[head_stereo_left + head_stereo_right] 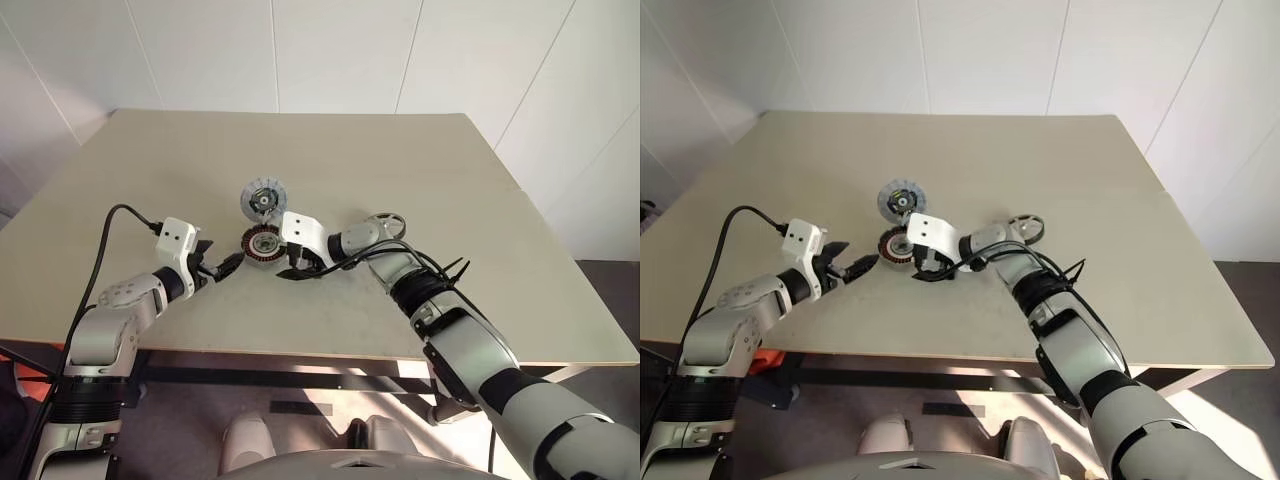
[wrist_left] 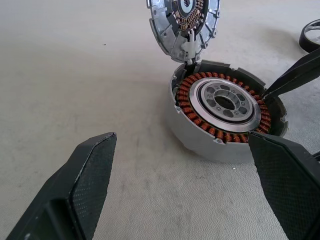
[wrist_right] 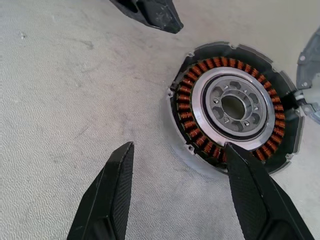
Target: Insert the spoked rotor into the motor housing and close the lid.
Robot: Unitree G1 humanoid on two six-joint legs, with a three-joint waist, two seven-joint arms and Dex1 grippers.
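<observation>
Left wrist view: the motor housing (image 2: 227,117) sits flat on the table (image 2: 75,75), with its open round face pointing up.
Inside the housing: a ring of orange copper coils goes round a silver middle part with a hole in it.
Lid (image 2: 184,20): it is joined to the far edge of the housing by a small hinge. It stands up, tipped back, and its inner face with a small coil ring looks toward the left gripper.
Spoked rotor (image 1: 388,224): this round wheel lies on the table to the robot's right of the housing, just behind the right arm. It is apart from the housing.
Place: the housing is near the middle of the table, between the two grippers.
Right gripper (image 3: 180,195): its two black fingers are spread apart and hold nothing. One finger (image 3: 260,190) is right at the housing's near edge. I cannot tell if it touches.
Left gripper (image 2: 185,185): its fingers are wide open and hold nothing. It points at the housing from the robot's left, near it.
</observation>
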